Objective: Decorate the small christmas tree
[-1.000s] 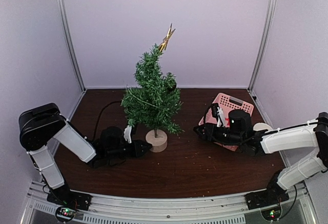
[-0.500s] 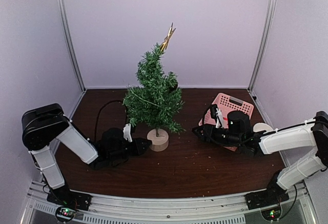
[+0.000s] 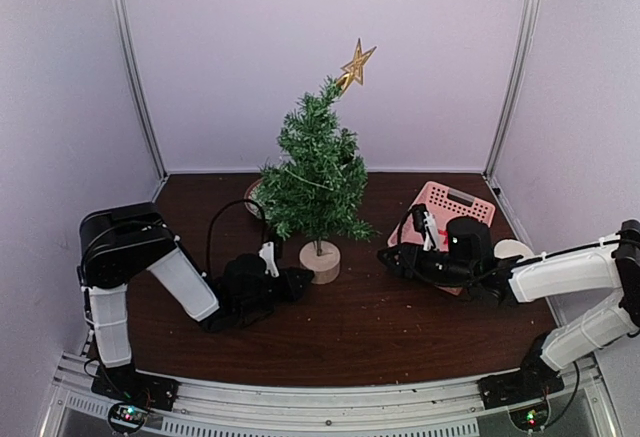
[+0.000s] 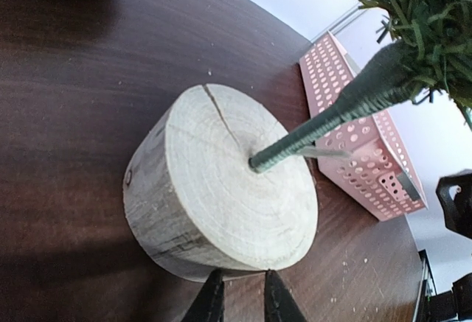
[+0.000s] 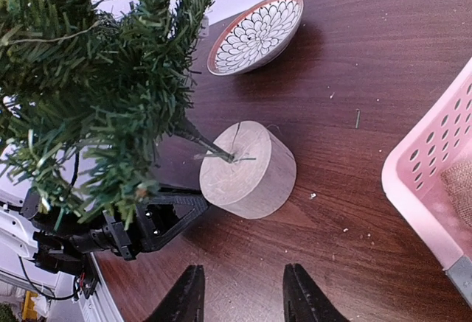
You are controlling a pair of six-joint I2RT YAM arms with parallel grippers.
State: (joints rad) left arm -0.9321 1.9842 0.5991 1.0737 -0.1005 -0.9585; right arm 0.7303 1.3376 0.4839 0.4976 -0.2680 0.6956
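Two arms lie low over the dark bench (image 3: 380,327), one on each side of the small christmas tree (image 3: 318,172). At the left, the left arm (image 3: 185,282) reaches along the bench toward the tree's round wooden stump base (image 4: 221,182). The left jaws stand only narrowly parted, their dark fingertips (image 4: 212,303) right at the near edge of the stump with nothing between them; we cannot tell whether they touch the wood. The tree stands roughly upright near the middle of the bench, a gold star (image 3: 356,63) tilted at its tip and its thin green trunk set in the middle of the stump. Behind it, to the left, lies a bowl (image 5: 254,35) with a flower pattern, apart from the stump. To the right, the right jaws are partly open with nothing in them, fingertips (image 5: 184,296) pointing at the stump from nearby. Further right sits a pink perforated basket (image 3: 440,197); the small dark label on its far rim is too small for us to read.
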